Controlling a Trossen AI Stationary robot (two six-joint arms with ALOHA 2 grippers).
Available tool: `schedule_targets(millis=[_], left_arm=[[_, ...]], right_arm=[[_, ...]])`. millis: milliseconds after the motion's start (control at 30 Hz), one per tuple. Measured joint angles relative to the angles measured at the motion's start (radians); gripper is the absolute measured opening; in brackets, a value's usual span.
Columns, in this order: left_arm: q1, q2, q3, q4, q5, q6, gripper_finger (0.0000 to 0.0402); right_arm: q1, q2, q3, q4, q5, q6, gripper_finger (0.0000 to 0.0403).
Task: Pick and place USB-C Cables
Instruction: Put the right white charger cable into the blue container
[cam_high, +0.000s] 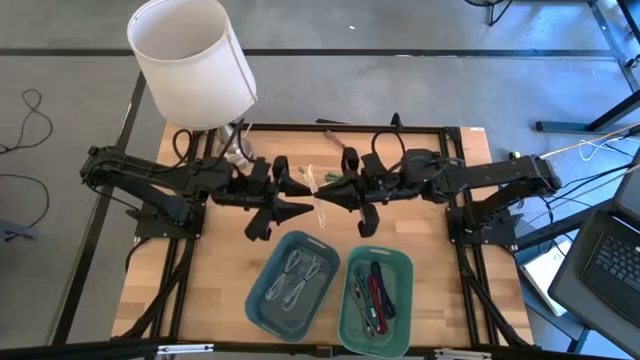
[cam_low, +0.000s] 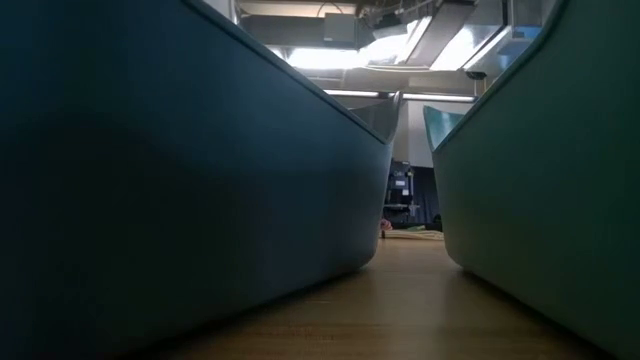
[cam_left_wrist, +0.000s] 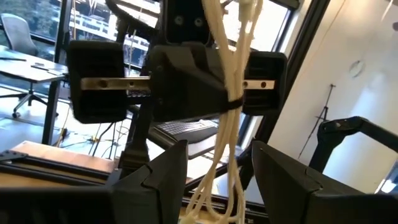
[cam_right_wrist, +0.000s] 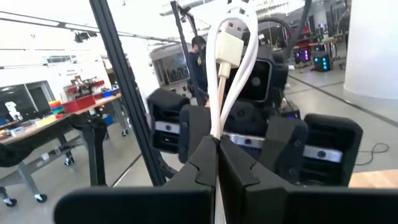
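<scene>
A beige-white USB-C cable bundle (cam_high: 318, 190) is in the air between my two grippers, above the table's middle. My right gripper (cam_high: 328, 196) (cam_right_wrist: 217, 146) is shut on it. The cable (cam_right_wrist: 231, 43) shows a loop and a plug beyond the fingers. My left gripper (cam_high: 308, 200) (cam_left_wrist: 217, 155) faces it, open, with one finger on either side of the cable (cam_left_wrist: 227, 74) and a gap on both sides. Grey and white cables lie in the blue-grey tray (cam_high: 262, 300). Red, green and dark cables lie in the teal tray (cam_high: 405, 300). My right gripper pinches the bundle between its two shut fingers near its middle (cam_right_wrist: 219, 124), beside the black tie (cam_left_wrist: 233, 102). The fingers come level from the table's right and lie across the strands. The bundle is lifted clear, and its ends reach out on both sides of the fingers.
A white cylinder shade (cam_high: 190, 60) stands over the far left corner. A green cord (cam_high: 334, 177) lies under the grippers on the far side. In the low view the blue-grey tray (cam_low: 200, 150) and the teal tray (cam_low: 540, 180) leave a narrow strip of bare wood (cam_low: 400, 300) between them.
</scene>
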Motion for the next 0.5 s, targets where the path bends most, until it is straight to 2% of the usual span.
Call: schedule_targets(millis=[333,400,500], left_arm=[[0.008,0.019,-0.001,-0.001,-0.005,0.004,0.0168],[0.008,0.024,0.0,0.004,-0.016,0.039,0.0144],[0.007,0.025,0.0,0.0,0.006,0.069,0.0068]], right_arm=[[-0.026,0.03,0.0,0.029,-0.055,0.022,0.0],[-0.026,0.03,0.0,0.029,-0.058,0.022,0.0],[-0.026,0.032,0.0,0.027,-0.058,0.022,0.0]])
